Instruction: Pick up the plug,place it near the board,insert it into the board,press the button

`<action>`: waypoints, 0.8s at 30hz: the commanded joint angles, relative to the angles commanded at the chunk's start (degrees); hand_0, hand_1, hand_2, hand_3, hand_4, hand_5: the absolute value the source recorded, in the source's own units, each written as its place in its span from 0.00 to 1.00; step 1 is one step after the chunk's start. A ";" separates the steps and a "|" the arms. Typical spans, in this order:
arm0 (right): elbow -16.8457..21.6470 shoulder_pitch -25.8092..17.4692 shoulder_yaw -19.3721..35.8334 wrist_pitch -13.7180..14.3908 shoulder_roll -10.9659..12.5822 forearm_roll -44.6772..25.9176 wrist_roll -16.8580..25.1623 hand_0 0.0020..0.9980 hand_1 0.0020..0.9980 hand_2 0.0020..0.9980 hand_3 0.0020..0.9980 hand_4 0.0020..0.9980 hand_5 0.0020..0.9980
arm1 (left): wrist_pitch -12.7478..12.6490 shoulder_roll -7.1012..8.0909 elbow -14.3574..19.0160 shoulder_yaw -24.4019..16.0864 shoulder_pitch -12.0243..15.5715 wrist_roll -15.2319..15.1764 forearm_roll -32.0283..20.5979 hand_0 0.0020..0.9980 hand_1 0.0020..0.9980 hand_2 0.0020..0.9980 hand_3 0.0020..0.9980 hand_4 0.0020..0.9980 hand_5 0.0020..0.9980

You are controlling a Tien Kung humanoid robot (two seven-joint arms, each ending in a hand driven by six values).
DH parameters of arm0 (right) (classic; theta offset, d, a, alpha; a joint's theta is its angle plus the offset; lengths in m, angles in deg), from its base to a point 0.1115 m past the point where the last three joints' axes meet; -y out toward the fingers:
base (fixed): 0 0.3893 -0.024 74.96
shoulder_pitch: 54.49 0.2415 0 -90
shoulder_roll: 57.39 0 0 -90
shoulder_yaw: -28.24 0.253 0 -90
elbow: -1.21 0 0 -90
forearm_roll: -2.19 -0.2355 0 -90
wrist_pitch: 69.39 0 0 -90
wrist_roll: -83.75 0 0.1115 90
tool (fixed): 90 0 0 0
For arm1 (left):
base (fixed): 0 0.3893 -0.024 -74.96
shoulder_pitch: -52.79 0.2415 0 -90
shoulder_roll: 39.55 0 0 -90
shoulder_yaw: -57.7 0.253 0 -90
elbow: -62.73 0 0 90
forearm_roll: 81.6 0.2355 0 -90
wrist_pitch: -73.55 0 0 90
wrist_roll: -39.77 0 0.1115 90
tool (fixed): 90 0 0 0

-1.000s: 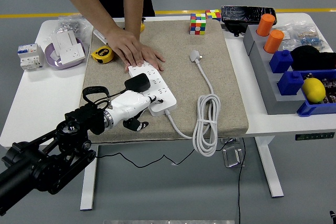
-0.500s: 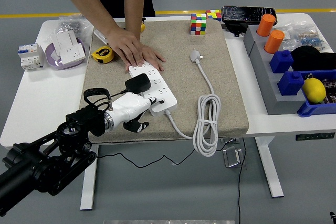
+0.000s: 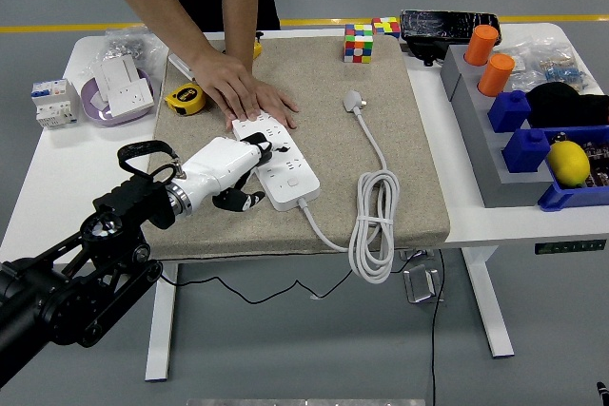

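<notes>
A white power board (image 3: pixel 285 170) lies on the tan mat (image 3: pixel 381 73), with its cord running to a coil (image 3: pixel 377 225) and a white plug (image 3: pixel 354 100). My left hand (image 3: pixel 243 170), white with black tips, rests against the board's left edge. Only a black corner of the black plug (image 3: pixel 259 145) shows, just past the hand on the board's left side. The hand hides whether the plug is gripped or seated in a socket. A person's hand (image 3: pixel 245 92) lies flat on the board's far end.
A yellow tape measure (image 3: pixel 185 98) and a purple bowl of white parts (image 3: pixel 122 90) sit at the left. Rubik's cubes (image 3: pixel 359 43) stand at the back. Grey and blue bins (image 3: pixel 533 140) with orange cylinders and a lemon fill the right. A thin black wire hangs under the table's front edge.
My left arm has moved up, so the hand now covers the black plug, which showed fully before. The person's hand has stayed in place.
</notes>
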 joint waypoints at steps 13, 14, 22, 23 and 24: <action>0.00 -0.07 -0.13 0.00 -0.30 -0.03 0.02 0.94 0.87 0.81 0.81 1.00 1.00 | -2.05 -2.15 8.72 -14.03 2.17 0.47 -24.55 0.29 0.35 0.36 0.51 0.65 0.00; 0.00 -0.05 -0.14 0.00 -0.32 -0.02 0.03 0.94 0.87 0.81 0.81 1.00 1.00 | -1.65 -2.29 8.74 -14.67 2.21 0.66 -26.79 0.29 0.35 0.36 0.51 0.65 0.00; -0.05 -0.27 -0.39 -0.03 -0.35 -0.16 0.03 0.94 0.87 0.81 0.81 1.00 1.00 | 2.24 -3.17 8.80 -18.59 3.07 4.21 -45.88 0.79 0.85 0.78 0.73 1.00 0.55; -0.04 -0.27 -0.39 -0.03 -0.34 -0.15 0.03 0.94 0.87 0.81 0.81 1.00 1.00 | 2.42 -3.20 8.75 -18.82 3.14 4.40 -48.11 0.79 0.85 0.78 0.73 1.00 0.55; -0.05 -0.26 -0.35 -0.02 -0.32 -0.15 0.03 0.94 0.87 0.81 0.81 1.00 1.00 | 2.92 -3.33 8.58 -19.52 3.37 4.91 -50.72 0.79 0.85 0.78 0.73 1.00 0.55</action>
